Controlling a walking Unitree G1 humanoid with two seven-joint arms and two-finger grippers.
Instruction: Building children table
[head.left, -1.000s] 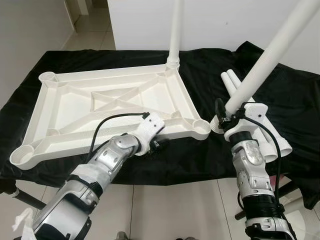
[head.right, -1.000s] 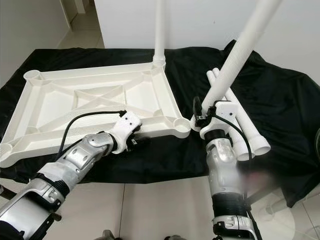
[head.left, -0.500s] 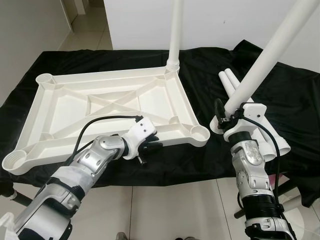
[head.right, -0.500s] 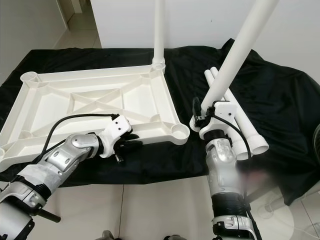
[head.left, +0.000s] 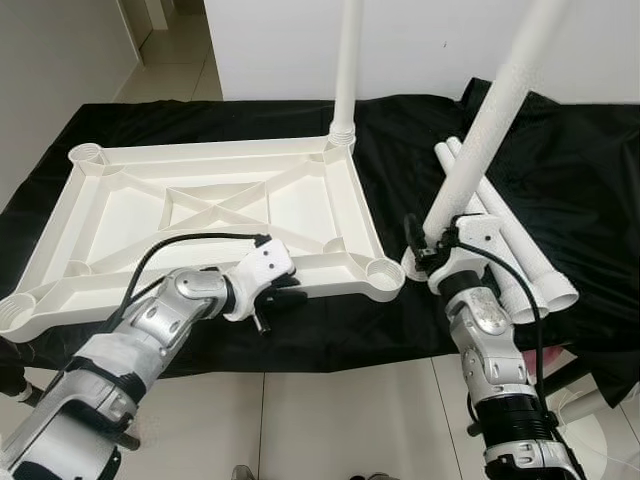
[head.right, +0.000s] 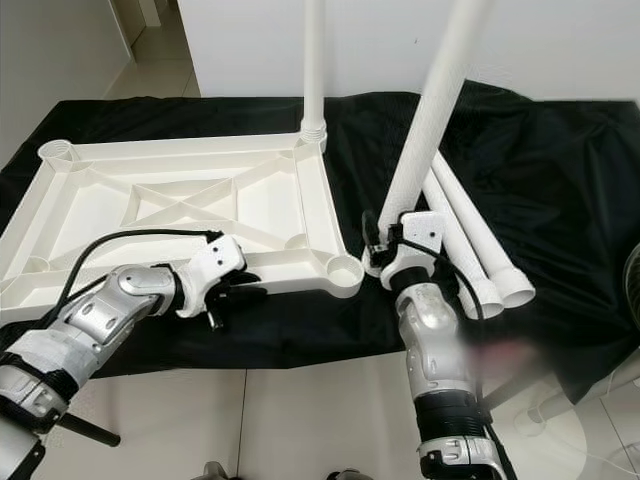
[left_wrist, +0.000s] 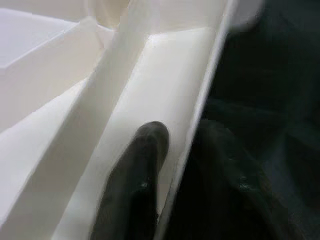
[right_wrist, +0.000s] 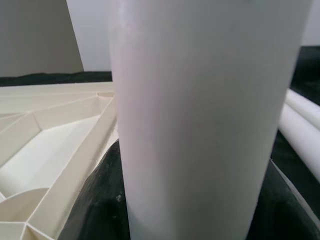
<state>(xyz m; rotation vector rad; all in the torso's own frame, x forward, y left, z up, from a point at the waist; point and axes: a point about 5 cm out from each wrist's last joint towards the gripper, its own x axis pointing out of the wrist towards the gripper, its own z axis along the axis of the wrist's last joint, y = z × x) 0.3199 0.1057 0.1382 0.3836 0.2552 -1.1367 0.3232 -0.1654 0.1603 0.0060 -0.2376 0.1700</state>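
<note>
Since a second ago I see the white leg (head.left: 490, 130) tipped nearer upright, its foot closer to the tray's near-right corner socket (head.left: 383, 271) | right tool (head.left: 432, 252) clenched on that leg, top cut off | left tool (left_wrist: 172, 200) pinches the upturned table frame (head.left: 120, 215) near-edge wall | two spare legs (head.left: 520, 250) lie on the black-draped tabletop (head.left: 590, 170), right side.

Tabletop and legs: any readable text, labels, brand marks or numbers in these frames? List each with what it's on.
None readable.
Upturned white tabletop: plain ribs and corner sockets, no marking.
Mounted leg, the leg in the right hand and two spare legs: blank white.
Left hand on the tabletop's near rim, and the black cloth: no print.
</note>
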